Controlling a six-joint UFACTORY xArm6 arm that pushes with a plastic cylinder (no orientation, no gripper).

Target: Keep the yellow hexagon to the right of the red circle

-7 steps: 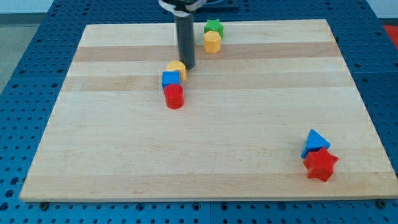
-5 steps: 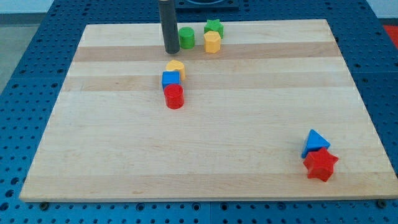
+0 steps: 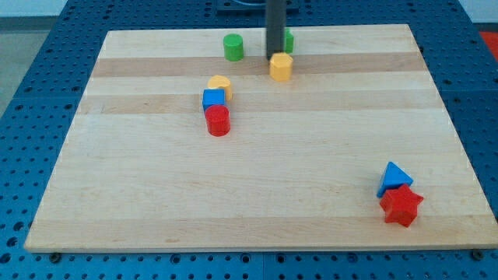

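Camera view shows my tip (image 3: 275, 56), holding nothing, touching the top side of the yellow hexagon (image 3: 281, 67), which lies just below it and right of the red circle (image 3: 218, 121), presumably to push it downward.

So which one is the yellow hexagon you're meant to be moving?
Start at the wooden board and look near its top edge, just right of centre. There my tip touches the yellow hexagon. The other yellow block has a rounded top and sits stacked against a blue cube.
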